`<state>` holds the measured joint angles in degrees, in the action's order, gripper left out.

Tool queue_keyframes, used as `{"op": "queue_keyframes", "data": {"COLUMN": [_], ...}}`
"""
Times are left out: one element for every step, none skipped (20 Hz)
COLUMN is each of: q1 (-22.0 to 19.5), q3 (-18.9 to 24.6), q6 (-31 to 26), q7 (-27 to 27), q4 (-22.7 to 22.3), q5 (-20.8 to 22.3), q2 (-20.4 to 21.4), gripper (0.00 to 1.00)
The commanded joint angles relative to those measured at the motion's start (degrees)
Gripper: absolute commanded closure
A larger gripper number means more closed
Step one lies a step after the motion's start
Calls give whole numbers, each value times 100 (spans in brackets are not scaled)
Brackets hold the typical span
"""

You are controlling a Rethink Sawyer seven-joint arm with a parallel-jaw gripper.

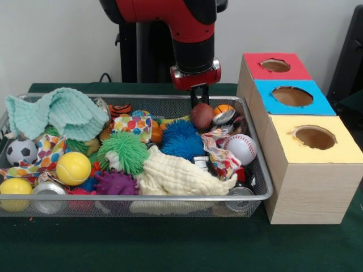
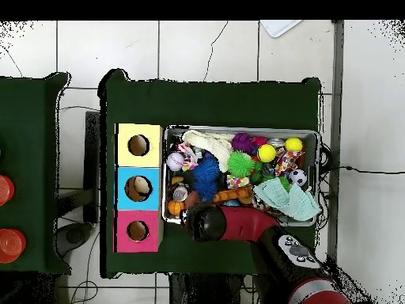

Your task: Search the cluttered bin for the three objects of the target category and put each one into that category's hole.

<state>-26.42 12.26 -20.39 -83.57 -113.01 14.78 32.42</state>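
Arm (image 1: 181, 28) cut off at top edge, cans (image 1: 48, 192) half buried under toys, fingers (image 1: 198, 96) indistinct

We are seeing the gripper (image 1: 199, 97) hanging over the wire bin's (image 1: 258, 170) far right corner, its tips on a brown ball (image 1: 201, 115). A baseball (image 1: 241, 148) is lying near the right wall. Beside the bin, red (image 1: 255, 71), blue (image 1: 266, 102) and yellow (image 1: 340, 148) hole boxes are standing in a row.
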Motion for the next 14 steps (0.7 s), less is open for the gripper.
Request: {"op": "queue_keyframes", "data": {"q1": [216, 229, 246, 262, 280, 284, 292, 298, 288, 287, 271, 254, 250, 238], "q3": [-409, -432, -449, -467, -489, -491, -496, -489, -497, -496, -488, -481, -483, -472], "q6": [-976, -987, -998, -1010, -1038, -1037, -1027, -996, -971, -948, -895, -842, -806, -785], "q7": [-357, -366, -360, -354, -350, -343, -337, -334, -319, -317, -337, -358, -385, -395], "q4": [537, 545, 554, 563, 576, 575, 577, 598, 576, 567, 548, 530, 537, 540], "q5": [228, 239, 250, 261, 266, 257, 249, 234, 231, 222, 205, 189, 176, 163], "q2": [27, 31, 31, 31, 35, 42, 43, 20, 36, 41, 31, 21, -6, -20], "gripper": [100, 100, 100, 100, 100, 100, 100, 100, 100, 100, 100, 100, 100, 100]}}
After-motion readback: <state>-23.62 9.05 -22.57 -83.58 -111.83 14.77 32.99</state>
